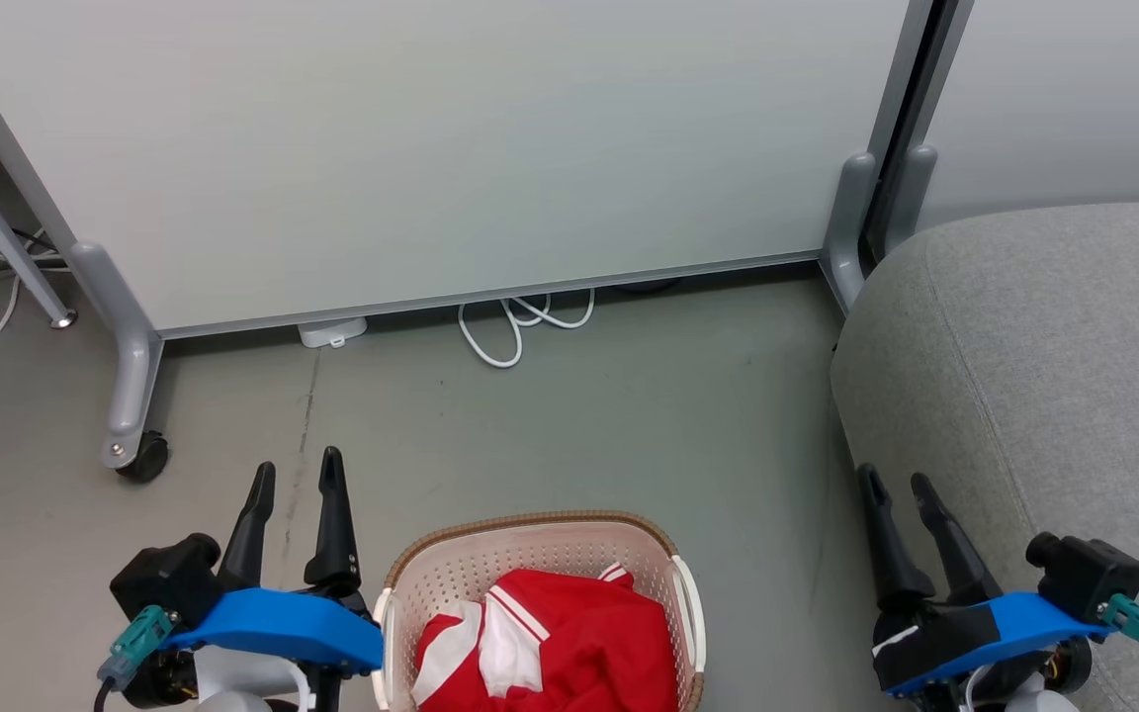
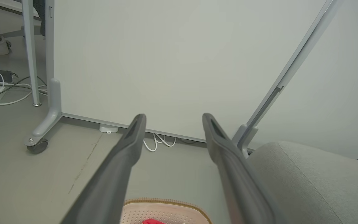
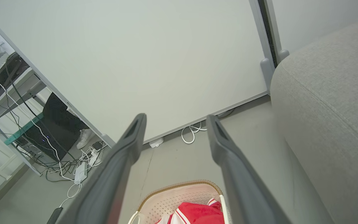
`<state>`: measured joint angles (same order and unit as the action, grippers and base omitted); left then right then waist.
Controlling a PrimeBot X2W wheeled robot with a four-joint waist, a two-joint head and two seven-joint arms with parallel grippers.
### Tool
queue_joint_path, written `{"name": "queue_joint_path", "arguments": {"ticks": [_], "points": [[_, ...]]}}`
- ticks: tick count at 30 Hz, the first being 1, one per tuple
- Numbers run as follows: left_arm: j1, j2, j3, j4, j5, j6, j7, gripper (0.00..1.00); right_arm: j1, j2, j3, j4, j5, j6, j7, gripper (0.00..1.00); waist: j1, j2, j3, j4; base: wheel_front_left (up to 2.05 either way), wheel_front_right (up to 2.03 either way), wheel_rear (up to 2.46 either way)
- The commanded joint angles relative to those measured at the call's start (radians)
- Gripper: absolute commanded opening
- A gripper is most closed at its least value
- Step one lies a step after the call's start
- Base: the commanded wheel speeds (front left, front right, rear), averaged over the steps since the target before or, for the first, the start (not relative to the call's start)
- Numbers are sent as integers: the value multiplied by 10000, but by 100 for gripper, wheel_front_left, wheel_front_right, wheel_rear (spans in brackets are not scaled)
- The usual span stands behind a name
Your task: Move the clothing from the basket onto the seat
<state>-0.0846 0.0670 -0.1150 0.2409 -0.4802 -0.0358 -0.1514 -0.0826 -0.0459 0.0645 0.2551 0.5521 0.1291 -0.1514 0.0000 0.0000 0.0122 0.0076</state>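
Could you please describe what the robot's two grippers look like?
The left gripper and right gripper match: each has two long, tapered dark fingers on a bright blue bracket, with a black boxy camera module and a teal cable plug.

From the head: looking steeply down, basket (image 1: 530, 517) at 6 o'clock. From each wrist: lower, nearer the floor, facing partition (image 1: 431, 148) at 12 o'clock. Shared throughout: basket, partition, seat (image 1: 1044, 346).

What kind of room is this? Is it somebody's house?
Probably a lab or office, not a house: a wheeled partition, tangled cables on the bare grey floor, with just a sofa and basket.
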Motion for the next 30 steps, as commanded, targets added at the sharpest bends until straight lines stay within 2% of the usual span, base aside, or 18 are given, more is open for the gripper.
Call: {"name": "queue_joint_path", "arguments": {"ticks": [1, 21, 30], "points": [[-194, 82, -69, -79, 250, 44, -91, 100, -229, -54, 47, -78, -237, 16, -90, 100, 0, 0, 3, 3, 0, 0, 0], [-221, 74, -384, -38, 2236, 174, -579, 100, -248, -61, 278, -27, -2211, 20, -576, 100, 0, 0, 59, 37, 0, 0, 0], [-216, 16, -402, 99, 2854, 94, -759, 100, -218, -62, 377, 23, -2939, 22, -769, 100, 0, 0, 51, 75, 0, 0, 0]]}}
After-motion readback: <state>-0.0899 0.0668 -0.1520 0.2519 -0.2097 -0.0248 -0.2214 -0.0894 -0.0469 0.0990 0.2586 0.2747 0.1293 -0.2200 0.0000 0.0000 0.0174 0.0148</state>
